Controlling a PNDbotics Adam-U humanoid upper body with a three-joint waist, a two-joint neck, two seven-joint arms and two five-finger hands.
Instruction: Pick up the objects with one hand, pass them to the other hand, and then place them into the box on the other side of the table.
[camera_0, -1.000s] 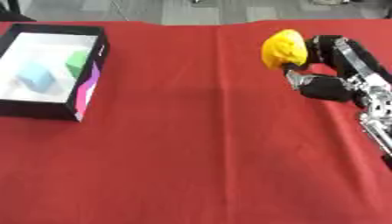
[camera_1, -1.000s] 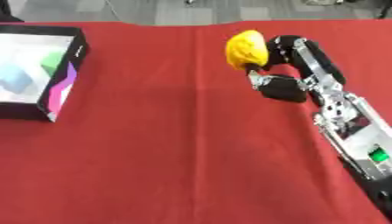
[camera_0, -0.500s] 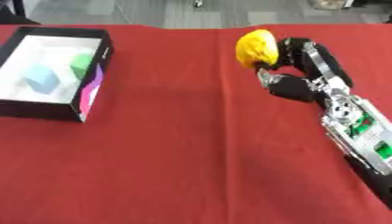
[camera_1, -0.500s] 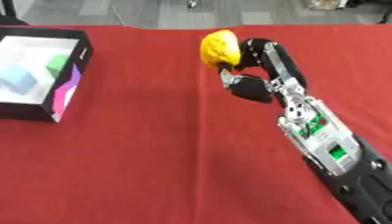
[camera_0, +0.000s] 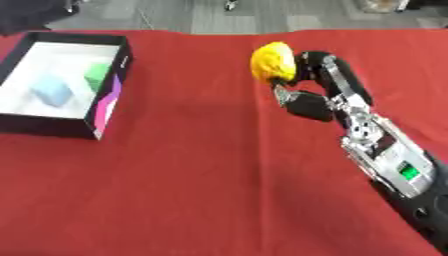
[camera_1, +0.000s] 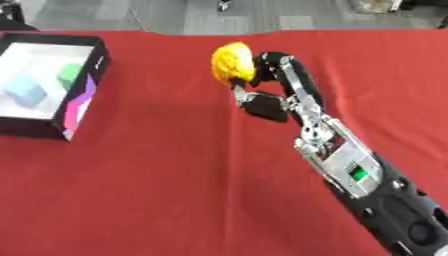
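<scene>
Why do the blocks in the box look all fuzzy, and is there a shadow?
In the left eye view, the blue block and green block in the box look soft, with smeared edges. In the right eye view, the right hand holding the yellow object is soft too, and a faint shadow lies on the red cloth beneath it.

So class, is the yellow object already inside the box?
No: the yellow object is held in the right robot hand over the red cloth, well apart from the box at the left.
</scene>
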